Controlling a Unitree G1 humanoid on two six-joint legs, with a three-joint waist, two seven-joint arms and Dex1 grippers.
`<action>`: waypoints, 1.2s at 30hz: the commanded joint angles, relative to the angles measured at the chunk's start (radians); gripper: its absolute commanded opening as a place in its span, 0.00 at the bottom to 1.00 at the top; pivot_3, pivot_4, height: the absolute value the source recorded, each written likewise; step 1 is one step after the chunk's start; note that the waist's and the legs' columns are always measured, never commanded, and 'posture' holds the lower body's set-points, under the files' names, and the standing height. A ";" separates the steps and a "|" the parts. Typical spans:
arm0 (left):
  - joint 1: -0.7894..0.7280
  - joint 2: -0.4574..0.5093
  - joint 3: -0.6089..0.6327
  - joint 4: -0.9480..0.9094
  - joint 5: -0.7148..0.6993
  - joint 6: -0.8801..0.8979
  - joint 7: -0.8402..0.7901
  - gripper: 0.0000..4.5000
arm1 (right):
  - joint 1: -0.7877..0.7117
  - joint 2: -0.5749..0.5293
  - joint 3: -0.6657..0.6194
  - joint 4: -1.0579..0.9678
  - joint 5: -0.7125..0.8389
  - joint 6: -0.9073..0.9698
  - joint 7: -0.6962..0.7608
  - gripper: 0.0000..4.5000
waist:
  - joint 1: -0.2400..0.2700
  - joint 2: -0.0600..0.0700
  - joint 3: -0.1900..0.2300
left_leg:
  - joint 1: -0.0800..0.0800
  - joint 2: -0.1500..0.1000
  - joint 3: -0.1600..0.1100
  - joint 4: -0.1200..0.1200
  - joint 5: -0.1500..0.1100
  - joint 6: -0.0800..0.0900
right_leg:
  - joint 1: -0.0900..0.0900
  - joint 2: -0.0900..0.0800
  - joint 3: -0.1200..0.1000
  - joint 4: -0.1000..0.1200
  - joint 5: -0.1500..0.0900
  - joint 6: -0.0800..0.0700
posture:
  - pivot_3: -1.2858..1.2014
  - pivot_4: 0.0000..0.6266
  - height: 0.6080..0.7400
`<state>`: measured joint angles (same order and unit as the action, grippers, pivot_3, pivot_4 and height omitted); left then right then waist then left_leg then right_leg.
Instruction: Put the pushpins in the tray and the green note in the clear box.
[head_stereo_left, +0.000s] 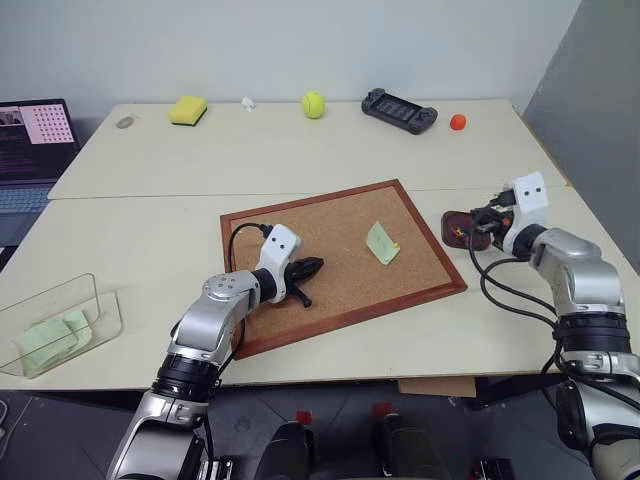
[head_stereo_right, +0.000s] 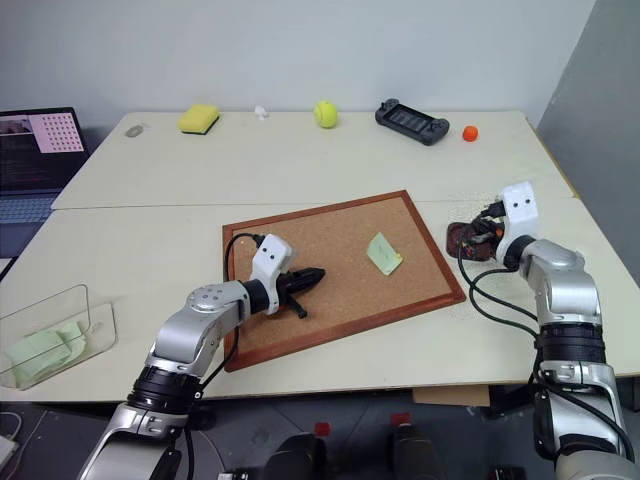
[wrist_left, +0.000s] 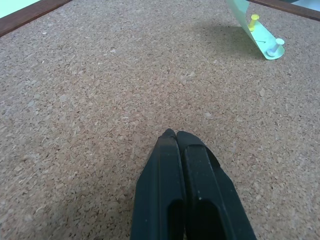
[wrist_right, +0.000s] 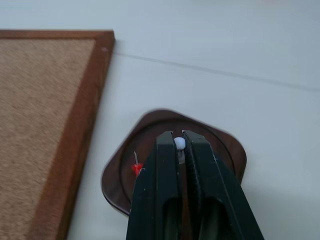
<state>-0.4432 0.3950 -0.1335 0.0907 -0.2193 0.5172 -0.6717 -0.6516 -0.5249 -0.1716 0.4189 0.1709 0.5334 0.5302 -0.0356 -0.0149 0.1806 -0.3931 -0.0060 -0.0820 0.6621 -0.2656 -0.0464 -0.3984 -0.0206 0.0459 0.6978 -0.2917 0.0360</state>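
The green note (head_stereo_left: 382, 243) lies slightly curled on the corkboard (head_stereo_left: 340, 215), with a yellow pushpin (wrist_left: 253, 20) and a white pushpin (wrist_left: 276, 46) stuck in it. My left gripper (head_stereo_left: 312, 267) is shut and empty, low over the cork to the left of the note. The dark tray (wrist_right: 227, 150) sits on the table just right of the board. My right gripper (wrist_right: 178, 136) hovers over it, shut on a white-headed pushpin (wrist_right: 179, 144). A red pushpin (wrist_right: 136, 169) lies in the tray. The clear box (head_stereo_left: 100, 300) stands at the table's front left, holding pale green notes (head_stereo_left: 45, 340).
Along the table's far edge lie a yellow sponge (head_stereo_left: 188, 110), a tennis ball (head_stereo_left: 313, 104), a black controller (head_stereo_left: 399, 110) and a small orange ball (head_stereo_left: 458, 122). A laptop (head_stereo_left: 30, 150) stands at the far left. Bare table separates the board from the clear box.
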 joint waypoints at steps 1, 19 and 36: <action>0.016 0.009 -0.036 0.031 0.025 0.025 -0.020 0.00 | -0.061 0.016 -0.018 0.064 0.015 -0.054 -0.013 0.00 | 0.000 0.000 0.000 | 0.000 0.000 0.000 0.000 0.000 0.000 | 0.000 0.000 0.000 0.000 0.000 0.000 | 0.52 0.24 1.00; 0.022 0.015 -0.026 0.010 0.023 0.030 -0.015 0.00 | -0.142 0.033 0.001 0.316 -0.021 -0.233 -0.032 0.38 | 0.000 0.000 0.000 | 0.000 0.000 0.000 0.000 0.000 0.000 | 0.000 0.000 0.000 -0.001 0.000 0.000 | 0.52 0.24 1.00; 0.013 0.013 -0.028 0.027 0.026 0.024 -0.025 0.00 | 0.026 -0.024 0.108 -0.110 0.090 -0.183 0.349 0.61 | 0.001 0.000 0.000 | 0.000 0.000 -0.001 0.000 0.000 0.000 | 0.001 0.000 -0.001 -0.001 0.000 0.000 | 0.52 0.24 1.00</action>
<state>-0.4468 0.3993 -0.1348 0.0906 -0.2179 0.5192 -0.6878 -0.6391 -0.5380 -0.0926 0.3799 0.2455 0.3485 0.8120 -0.0349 -0.0148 0.1806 -0.3926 -0.0056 -0.0840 0.6618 -0.2657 -0.0464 -0.3963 -0.0210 0.0448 0.6963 -0.2918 0.0361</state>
